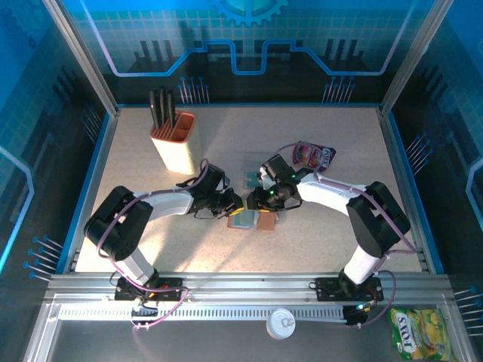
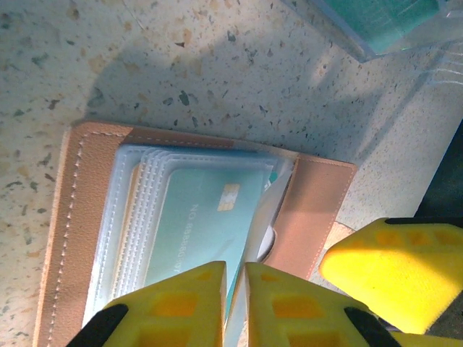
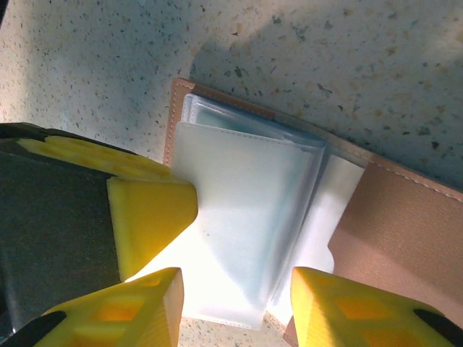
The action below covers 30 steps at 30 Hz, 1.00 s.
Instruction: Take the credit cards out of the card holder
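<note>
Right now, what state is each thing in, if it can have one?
card holder, open, lying flat.
teal card, inside the clear sleeves.
left pincer, nearly shut on the clear sleeves' edge.
right pincer, open, astride the clear sleeves.
knife block, upright, knives inside.

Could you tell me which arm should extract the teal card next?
Probably left: its jaws pinch the edge of the clear sleeves holding the teal plastic credit card; the right jaws straddle clear sleeves of the brown leather card holder.
</note>
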### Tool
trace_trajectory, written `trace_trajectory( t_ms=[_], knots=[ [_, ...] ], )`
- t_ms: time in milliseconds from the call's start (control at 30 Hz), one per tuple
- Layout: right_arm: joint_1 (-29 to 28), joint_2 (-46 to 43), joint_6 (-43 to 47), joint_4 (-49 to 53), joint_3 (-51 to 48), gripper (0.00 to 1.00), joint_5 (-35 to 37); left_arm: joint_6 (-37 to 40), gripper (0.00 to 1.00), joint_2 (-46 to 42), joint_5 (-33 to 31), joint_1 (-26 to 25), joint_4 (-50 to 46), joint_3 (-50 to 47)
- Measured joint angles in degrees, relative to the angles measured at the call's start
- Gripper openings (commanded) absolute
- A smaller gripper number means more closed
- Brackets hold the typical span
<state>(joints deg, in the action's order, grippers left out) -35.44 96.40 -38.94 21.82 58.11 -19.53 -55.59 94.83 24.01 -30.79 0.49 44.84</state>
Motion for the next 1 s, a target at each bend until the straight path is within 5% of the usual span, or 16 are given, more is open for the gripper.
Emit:
trace_trajectory(
  t_ms=[567,1000],
  knots=[
    [5.68,-6.29,1.36,-0.76,-6.88,0.45,-0.33,0.0,0.2,5.42,-0.17,-5.53,-4.96,10.73],
    [9.79,-9.92,3.65,-0.61,-10.23,0.46,-0.63,-1.51,0.38,9.88,0.35,-7.34,-6.21,15.19]
  ],
)
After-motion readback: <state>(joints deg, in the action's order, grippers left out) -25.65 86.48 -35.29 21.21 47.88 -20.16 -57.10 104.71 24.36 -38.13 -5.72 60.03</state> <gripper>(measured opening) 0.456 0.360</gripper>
